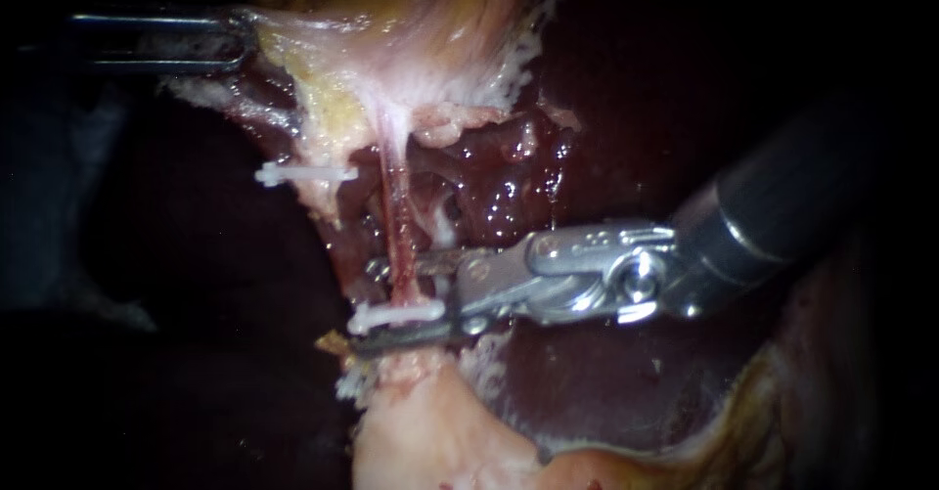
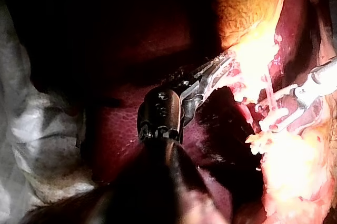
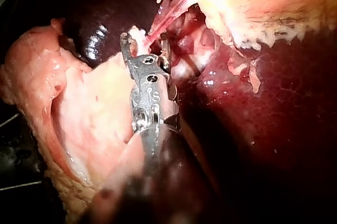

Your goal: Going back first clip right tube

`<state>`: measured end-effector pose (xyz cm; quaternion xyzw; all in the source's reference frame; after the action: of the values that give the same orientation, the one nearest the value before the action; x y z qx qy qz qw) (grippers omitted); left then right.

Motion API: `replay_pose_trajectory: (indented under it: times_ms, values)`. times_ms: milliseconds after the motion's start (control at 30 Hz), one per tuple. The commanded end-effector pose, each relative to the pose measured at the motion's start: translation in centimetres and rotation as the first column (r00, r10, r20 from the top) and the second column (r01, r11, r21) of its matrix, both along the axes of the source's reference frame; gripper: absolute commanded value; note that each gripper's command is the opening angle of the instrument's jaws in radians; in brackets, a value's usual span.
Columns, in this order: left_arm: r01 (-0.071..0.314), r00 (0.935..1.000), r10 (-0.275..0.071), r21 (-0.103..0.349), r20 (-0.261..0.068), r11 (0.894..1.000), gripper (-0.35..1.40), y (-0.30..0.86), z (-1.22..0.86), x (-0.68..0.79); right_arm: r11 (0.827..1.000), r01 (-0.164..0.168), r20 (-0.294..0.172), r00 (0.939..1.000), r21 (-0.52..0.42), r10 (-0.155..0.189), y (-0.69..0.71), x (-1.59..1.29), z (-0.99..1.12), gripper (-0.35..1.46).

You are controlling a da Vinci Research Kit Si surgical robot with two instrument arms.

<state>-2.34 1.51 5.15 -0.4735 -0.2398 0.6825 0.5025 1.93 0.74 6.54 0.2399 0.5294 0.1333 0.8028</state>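
Traction first: the left instrument (image 1: 240, 40), upper left of the endoscope view, has its pincer clenched on the gallbladder (image 1: 421, 60) edge. This holds the right tube (image 1: 394, 216) taut and lifted clear of the liver (image 1: 606, 373). From the right at mid-frame comes the right instrument (image 1: 406, 299), its pincer released and straddling the tube with a gap showing. The clip (image 1: 391, 314) sits across the tube just below centre, beside the pincer's lower half. Judgement: it looks seated, so a straight pull-back should clear it. A second clip (image 1: 305, 172) lies further left, on other tissue.
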Motion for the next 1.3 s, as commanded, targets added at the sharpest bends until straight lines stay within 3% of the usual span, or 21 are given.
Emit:
replay_pose_trajectory:
  times_ms: [33,267,567,733,900,1300]
  values:
    - [0.0,1.0,0.0,0.0,0.0,1.0,-0.35,0.0,0.0,0.0,1.0,0.005,-0.004,1.0,-0.013,-0.005,0.0,-0.06,-0.02,0.5]
    - [0.0,1.0,0.0,0.0,0.0,1.0,-0.35,0.0,0.0,0.01,0.996,0.026,-0.022,0.9994,-0.088,-0.028,0.04,-0.62,-0.22,0.5]
    - [0.0,1.0,0.0,0.0,0.0,1.0,-0.35,0.0,0.0,0.0,0.991,0.016,-0.015,0.9997,-0.136,-0.018,0.32,-1.31,-0.52,0.5]
    - [0.0,1.0,0.0,0.0,0.0,1.0,-0.35,-0.01,0.0,0.0,0.989,0.016,-0.013,0.9998,-0.149,-0.018,0.42,-1.42,-0.59,0.5]
    - [0.0,1.0,0.0,-0.001,-0.004,1.0,-0.35,-0.01,0.02,-0.03,0.989,0.016,-0.014,0.9997,-0.149,-0.018,0.42,-1.44,-0.59,0.5]
    - [-0.022,0.9998,0.022,-0.009,-0.004,1.0,-0.35,-0.2,0.34,-0.42,0.989,0.016,-0.013,0.9997,-0.149,-0.018,0.42,-1.43,-0.59,0.5]
